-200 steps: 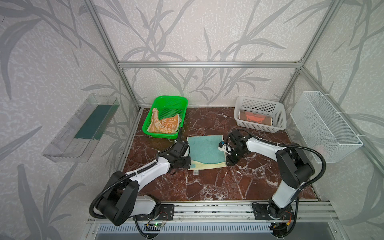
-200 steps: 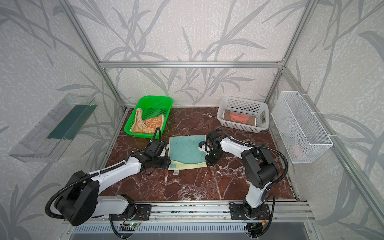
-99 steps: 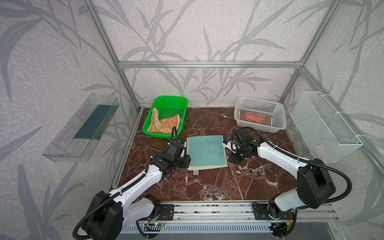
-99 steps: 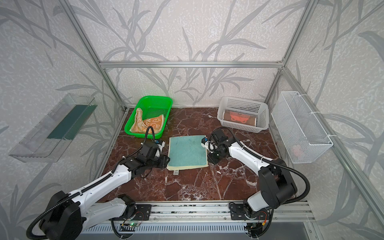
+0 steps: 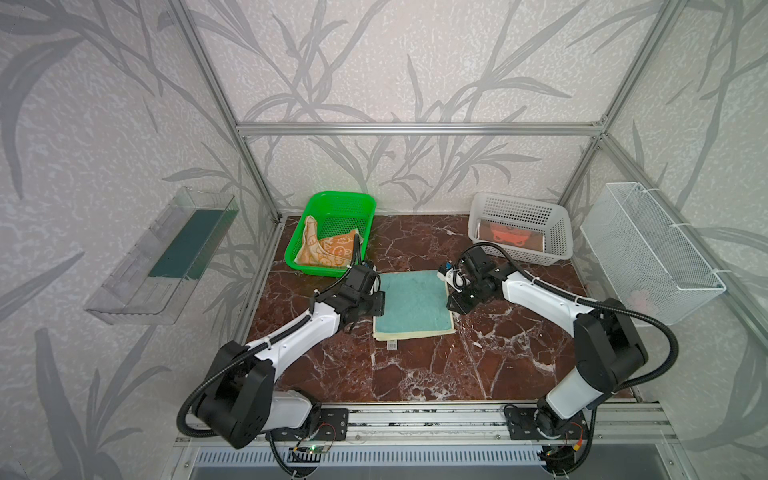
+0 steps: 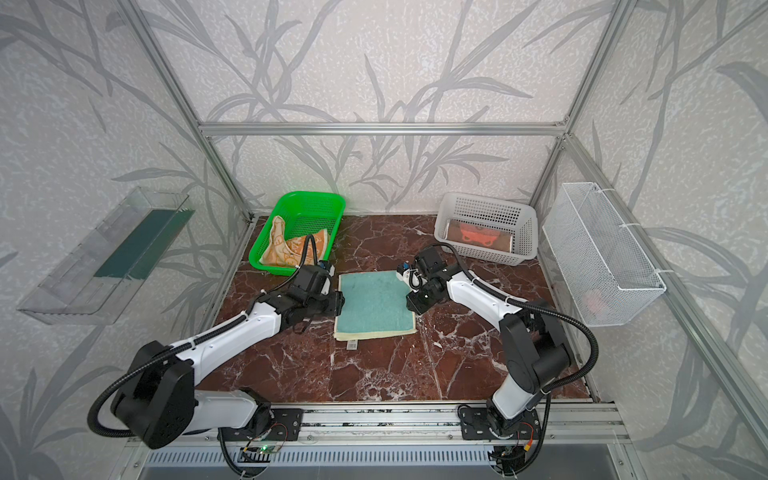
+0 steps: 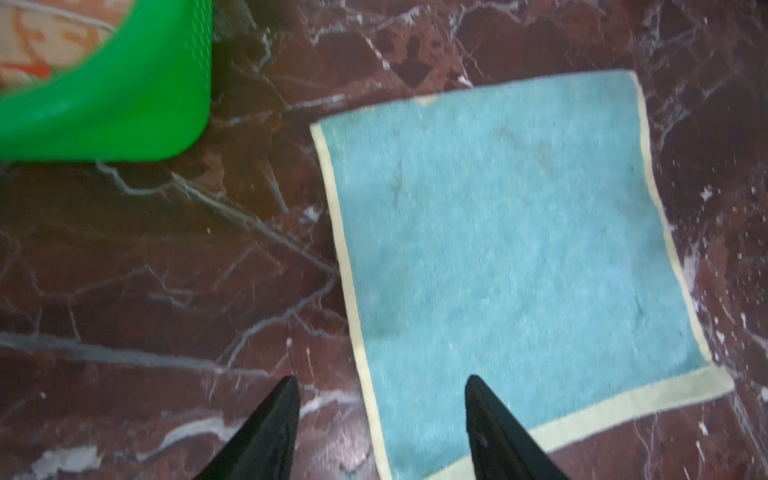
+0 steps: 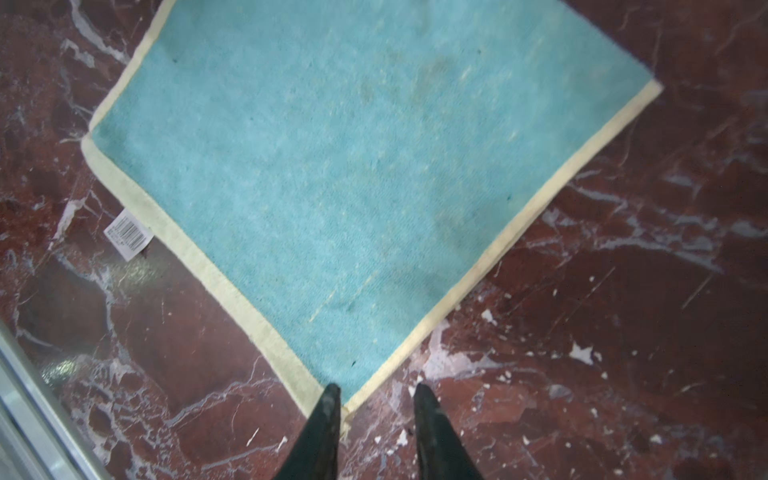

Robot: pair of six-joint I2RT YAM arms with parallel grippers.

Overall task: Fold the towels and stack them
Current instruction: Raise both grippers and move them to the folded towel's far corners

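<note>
Teal towel (image 5: pixel 411 303), pale yellow border, is laid flat on the bench (image 5: pixel 415 374). All places are noted relative to it. The green basket (image 5: pixel 338 193), holding the crumpled orange-cream towel (image 5: pixel 332 251), is seen just beyond its far corner on the left arm's side. The white basket (image 5: pixel 515 212), holding a salmon-orange towel (image 5: pixel 509 237), is set further off beyond the other far corner. The step in hand is judged to be taking hold for a fold of the teal towel. Grips are best taken on the border near matching corners, and the edge is best lifted only slightly and carried across level so that the borders meet squarely. Dragging is likely to skew the soft cloth. Left gripper (image 7: pixel 381 379): the jaws are spread wide astride the towel's edge, one over cloth, one over bare bench. Nothing is clamped. Right gripper (image 8: pixel 376 387): the jaws are parted narrowly at the near corner on that arm's side. Bare bench is seen in the gap and nothing is held. Contact with the corner is not made.
</note>
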